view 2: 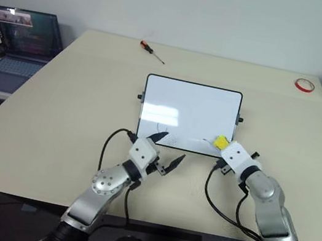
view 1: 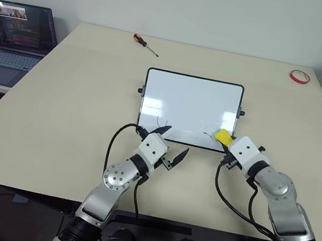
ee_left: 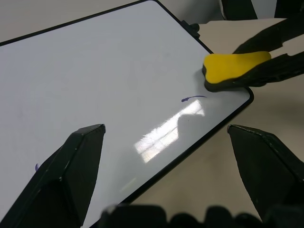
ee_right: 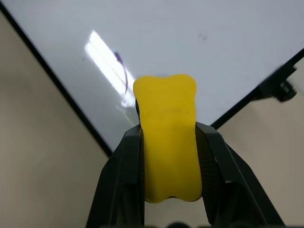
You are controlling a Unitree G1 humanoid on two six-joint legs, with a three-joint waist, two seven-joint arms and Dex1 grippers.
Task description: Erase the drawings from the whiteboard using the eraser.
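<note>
Yellow and waisted like a small bone, the foam eraser (ee_right: pixel 168 156) with its dark underside sits pinched between the two black fingers of the right hand (view 1: pixel 227 143), over the near right corner of the glossy white whiteboard (view 1: pixel 190 104) with its thin black frame. A short blue stroke (ee_left: pixel 194 98) lies just beside the eraser, toward the board's middle, so I'd guess the next wipe goes leftward; fainter blue marks (view 1: pixel 162 122) sit near the front edge by the left hand (view 1: pixel 173 147), whose fingers stand wide and empty. The eraser's long axis runs along the fingers. Around them lies a beige surface (view 1: pixel 65 97) with a red-handled screwdriver (view 1: pixel 144 43), a red tape ring (view 1: pixel 299 77), and an open laptop (view 1: pixel 14 38) off to the left.
</note>
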